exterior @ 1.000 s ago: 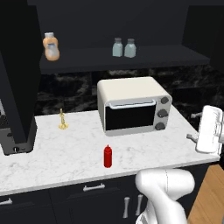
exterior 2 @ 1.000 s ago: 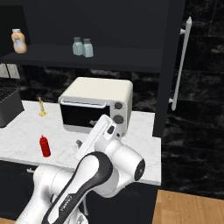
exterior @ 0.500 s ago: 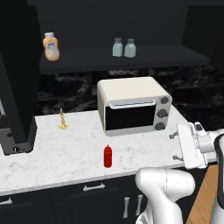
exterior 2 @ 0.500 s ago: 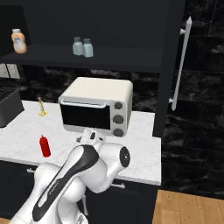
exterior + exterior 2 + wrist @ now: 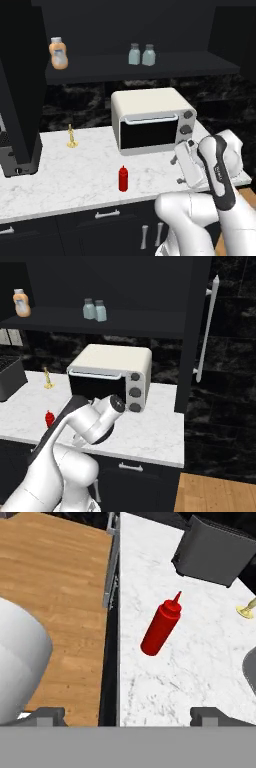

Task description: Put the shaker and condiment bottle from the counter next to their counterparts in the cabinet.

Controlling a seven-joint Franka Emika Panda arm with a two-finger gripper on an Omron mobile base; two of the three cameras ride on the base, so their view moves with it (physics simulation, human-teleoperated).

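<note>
Gripper (image 5: 128,714) spread wide, empty, hanging off the counter's (image 5: 200,677) front edge and aimed at the condiment bottle (image 5: 161,626). Bottle stands upright on the marble near that edge, well apart from the toaster oven (image 5: 152,120). Both shakers (image 5: 141,54) sit side by side on the cabinet (image 5: 125,67) shelf, so that half looks done; orange bottle (image 5: 59,53) is at the shelf's left end. Step in hand: reach for the red bottle. Advice: centre the tips either side of the body below the nozzle, approach level, close gently, since it's slim and tips easily.
</note>
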